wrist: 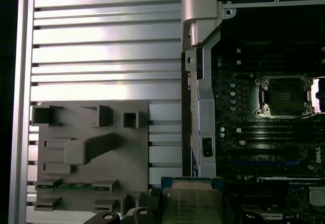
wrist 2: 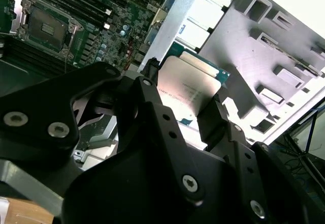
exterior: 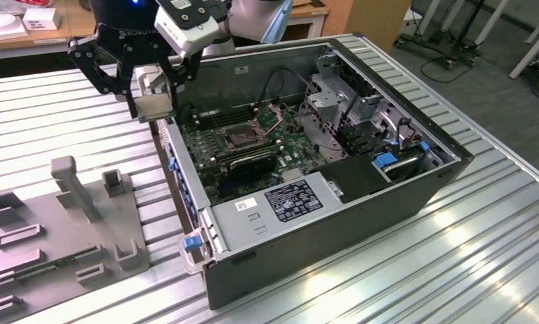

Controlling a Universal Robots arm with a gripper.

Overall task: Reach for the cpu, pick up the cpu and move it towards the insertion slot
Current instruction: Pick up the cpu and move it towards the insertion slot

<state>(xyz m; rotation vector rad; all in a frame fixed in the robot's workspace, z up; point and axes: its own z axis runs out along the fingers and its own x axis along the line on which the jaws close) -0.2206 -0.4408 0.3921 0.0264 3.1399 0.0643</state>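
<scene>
Exterior view, pincer point(exterior: 154, 101) clamped on cpu point(exterior: 154, 106), chip's lower edge cut off in first wrist view

A robotics laboratory or electronics workshop. A ribbed aluminium-slat worktable point(exterior: 485, 243) carries an opened black desktop computer case point(exterior: 342, 223) exposing its green circuit board point(exterior: 242, 152); a grey moulded fixture plate with upright blocks point(exterior: 62, 229) lies at the table's 8 o'clock. At 11 o'clock stands a wooden bench bearing white boxes point(exterior: 40, 19); at 2 o'clock, wheeled stand bases point(exterior: 450, 47) rest on grey carpet.
</scene>
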